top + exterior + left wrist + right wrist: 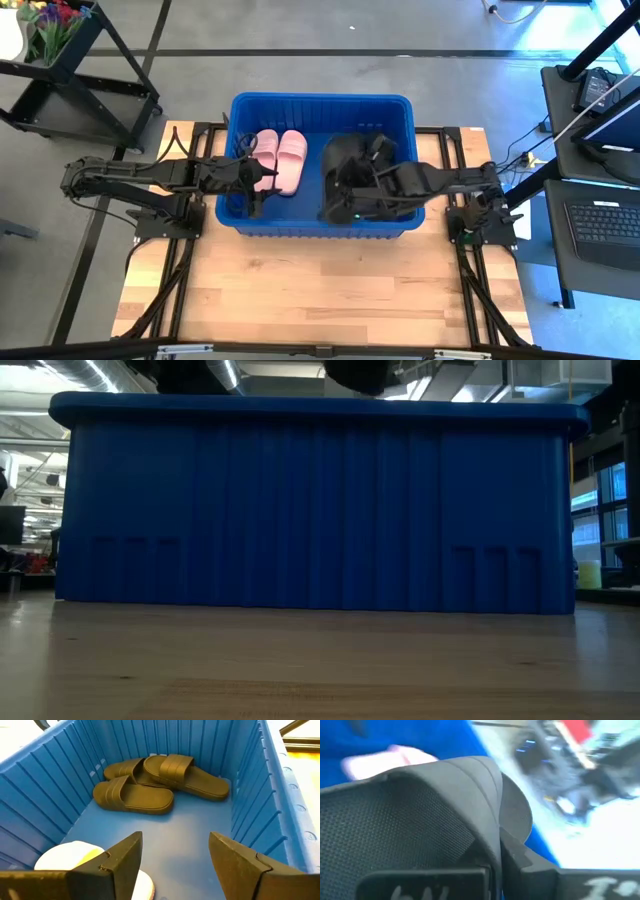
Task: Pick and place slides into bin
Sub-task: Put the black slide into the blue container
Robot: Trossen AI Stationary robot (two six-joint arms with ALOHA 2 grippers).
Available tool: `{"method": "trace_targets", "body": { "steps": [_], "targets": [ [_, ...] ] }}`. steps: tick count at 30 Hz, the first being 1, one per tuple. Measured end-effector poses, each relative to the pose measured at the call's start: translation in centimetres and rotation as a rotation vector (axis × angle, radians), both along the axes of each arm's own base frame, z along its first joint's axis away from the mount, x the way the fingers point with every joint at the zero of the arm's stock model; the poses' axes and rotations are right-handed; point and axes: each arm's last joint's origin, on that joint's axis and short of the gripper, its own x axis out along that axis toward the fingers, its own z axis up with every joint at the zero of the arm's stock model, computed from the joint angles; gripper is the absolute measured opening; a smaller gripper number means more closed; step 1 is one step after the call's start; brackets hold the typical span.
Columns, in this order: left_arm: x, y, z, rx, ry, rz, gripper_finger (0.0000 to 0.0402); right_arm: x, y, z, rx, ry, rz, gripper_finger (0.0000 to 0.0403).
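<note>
The blue bin [320, 228] stands at the table's far middle; its near wall fills the low view [320, 500]. Two pale pink slides [280, 160] lie side by side on its floor at the left. Three black slides [160, 782] lie overlapping at its right end. My left gripper [175, 860] is open inside the bin's left half [255, 185], above a pale slide [75, 857]. My right gripper [342, 205] reaches into the bin's right half and is shut on a black slide [420, 820]. My right gripper pinches the black slide where the wide strap's edge [495, 845] runs down between its two fingers. One finger [425, 880] is on the textured inner side, the other [535, 870] on the outer side. The gripper hides whether the slide rests on those below.
The bare wooden table [320, 290] stretches from the bin to the near edge. Dark frame rails run along both table sides. A cart with flowers [60, 40] stands beyond the far left, and a desk with a keyboard [605, 225] is at the right.
</note>
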Motion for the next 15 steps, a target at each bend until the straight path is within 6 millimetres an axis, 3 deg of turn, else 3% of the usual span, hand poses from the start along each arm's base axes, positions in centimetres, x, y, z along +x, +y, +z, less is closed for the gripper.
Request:
{"method": "trace_targets", "body": {
  "steps": [5,15],
  "targets": [
    [0.0,0.1,0.0,0.01,-0.001,0.023,0.0224,0.6,-3.3,-3.3,-0.086,0.153,-0.121,0.0015],
    [0.0,0.1,0.0,0.012,0.0,0.026,0.0224,1.0,-9.1,-13.9,-0.129,0.514,-0.195,0.0015]
  ]
}}
